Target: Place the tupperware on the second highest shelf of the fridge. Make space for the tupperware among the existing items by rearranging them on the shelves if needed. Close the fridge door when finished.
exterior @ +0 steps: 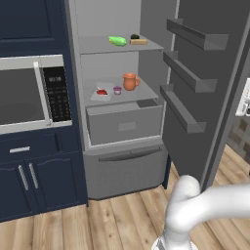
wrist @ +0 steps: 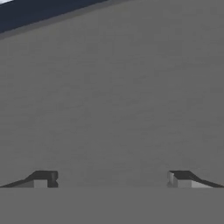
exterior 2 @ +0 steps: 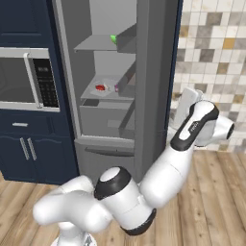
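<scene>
The fridge [exterior: 122, 161] stands open. On the second highest shelf [exterior: 139, 95] lies the flat clear tupperware [exterior: 101, 92] [exterior 2: 101, 87] with something red inside, next to a tiny purple cup [exterior: 117, 90] and an orange-brown jug [exterior: 130, 82]. The upper shelf holds a green vegetable [exterior: 117, 41], a dark ball [exterior: 135, 36] and a tan block [exterior: 139, 42]. The fridge door [exterior: 215, 102] [exterior 2: 156, 72] is swung wide. My arm [exterior 2: 192, 129] reaches round to its outer side. In the hand view my gripper [wrist: 112, 179] is open and empty, facing the door's flat grey face [wrist: 112, 87] at close range.
A navy cabinet with a microwave [exterior: 29, 93] stands left of the fridge. A grey drawer [exterior: 124, 122] sits under the lower shelf, and narrow bins [exterior: 188, 73] line the door's inside. A tiled wall [exterior 2: 216, 43] lies right of the door, with wooden floor [exterior: 112, 219] below.
</scene>
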### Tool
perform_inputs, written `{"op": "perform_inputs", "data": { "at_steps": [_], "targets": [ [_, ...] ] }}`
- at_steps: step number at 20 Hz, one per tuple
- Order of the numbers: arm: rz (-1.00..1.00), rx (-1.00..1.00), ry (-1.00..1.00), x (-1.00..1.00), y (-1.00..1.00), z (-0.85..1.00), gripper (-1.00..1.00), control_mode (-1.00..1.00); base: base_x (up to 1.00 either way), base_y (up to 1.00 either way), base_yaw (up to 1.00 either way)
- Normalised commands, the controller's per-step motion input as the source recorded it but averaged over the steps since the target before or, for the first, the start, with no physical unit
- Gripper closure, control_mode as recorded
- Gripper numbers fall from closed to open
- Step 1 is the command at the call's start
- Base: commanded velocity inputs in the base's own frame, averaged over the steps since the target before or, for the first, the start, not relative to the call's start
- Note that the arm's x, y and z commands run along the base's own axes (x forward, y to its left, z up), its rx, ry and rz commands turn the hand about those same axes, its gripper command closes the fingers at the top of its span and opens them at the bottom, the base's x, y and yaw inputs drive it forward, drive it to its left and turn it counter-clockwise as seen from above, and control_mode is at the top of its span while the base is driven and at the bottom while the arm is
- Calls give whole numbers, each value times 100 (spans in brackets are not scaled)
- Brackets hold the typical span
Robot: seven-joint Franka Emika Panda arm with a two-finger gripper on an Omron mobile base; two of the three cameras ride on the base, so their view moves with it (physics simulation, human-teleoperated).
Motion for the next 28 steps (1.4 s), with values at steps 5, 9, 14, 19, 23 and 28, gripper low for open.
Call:
{"op": "perform_inputs", "data": {
  "at_steps": [5,9,14,19,23,28],
  "targets": [
    [2,5,-1,7,43,0,-100,-100,0,0,0],
    [5,0,-4,0,85,1,-100,-100,0,0,0],
    [7,0,-6,0,95,13,-100,-100,0,0,0],
    [5,0,-10,0,98,24,-100,-100,0,0,0],
    [0,0,-11,0,100,37,-100,-100,0,0,0],
    [-4,-11,-8,0,100,22,-100,-100,0,0,0]
  ]
}}
